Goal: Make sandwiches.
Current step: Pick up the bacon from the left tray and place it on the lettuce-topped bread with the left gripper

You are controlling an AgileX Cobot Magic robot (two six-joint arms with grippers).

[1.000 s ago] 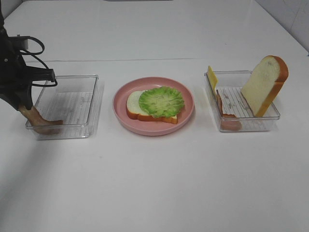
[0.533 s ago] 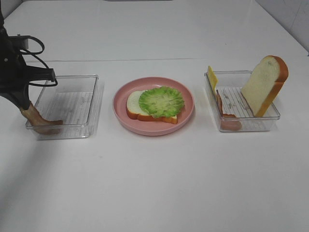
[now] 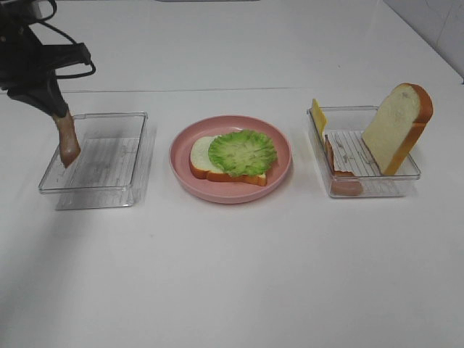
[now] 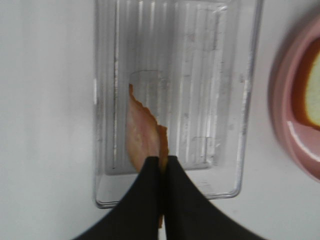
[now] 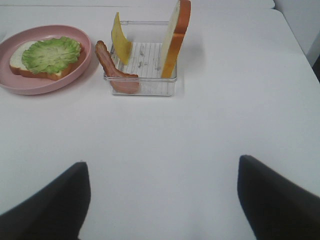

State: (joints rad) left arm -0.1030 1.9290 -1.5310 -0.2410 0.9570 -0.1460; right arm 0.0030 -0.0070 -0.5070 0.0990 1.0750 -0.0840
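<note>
Over the left tray (image 3: 138, 156), my left end effector (image 3: 58, 112) pinches 1 bacon strip (image 3: 69, 145), which dangles below it. My right end effector (image 5: 162, 200) is spread over the worktop (image 5: 165, 130). Lettuce (image 3: 243, 152) lies on bread (image 3: 201, 156) on the plate (image 3: 225, 194).

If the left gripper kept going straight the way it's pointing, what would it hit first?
Probably the floor of the left clear tray; the bacon strip hanging from the left gripper would touch down first.

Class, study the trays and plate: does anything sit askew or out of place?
In the right tray nothing lies flat: the bread slice stands tilted on edge, the cheese stands upright at a corner, and a bacon strip is propped against the side wall.
</note>
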